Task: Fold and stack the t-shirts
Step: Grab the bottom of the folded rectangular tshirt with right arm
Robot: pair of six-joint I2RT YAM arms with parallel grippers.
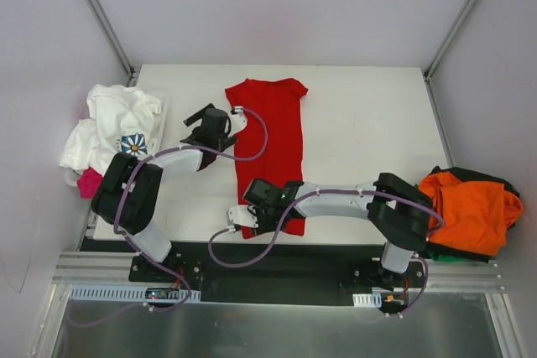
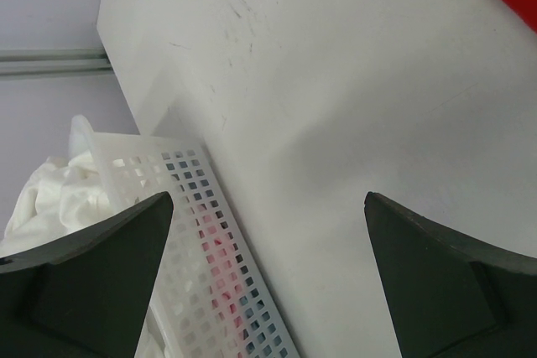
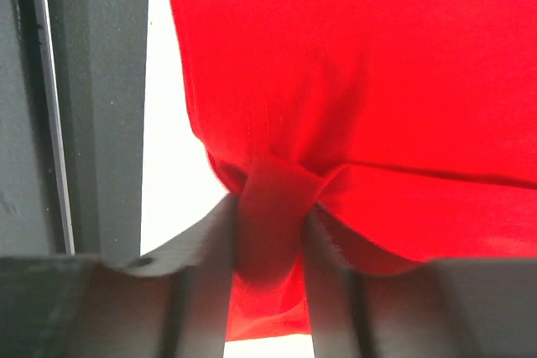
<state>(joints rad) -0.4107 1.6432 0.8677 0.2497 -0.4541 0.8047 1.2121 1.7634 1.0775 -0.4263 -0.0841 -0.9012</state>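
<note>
My right hand (image 3: 268, 207) pinches a bunched fold of the red t-shirt (image 1: 273, 136) at the near edge of the surface (image 1: 369, 132). My left hand (image 2: 268, 207) gapes wide, holding nothing.

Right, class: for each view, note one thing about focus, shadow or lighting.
Top external: evenly lit, sharp. Left wrist: the left fingers look dark; a soft shadow crosses the table. Right wrist: the red t-shirt blurs where the right fingers pinch it.
</note>
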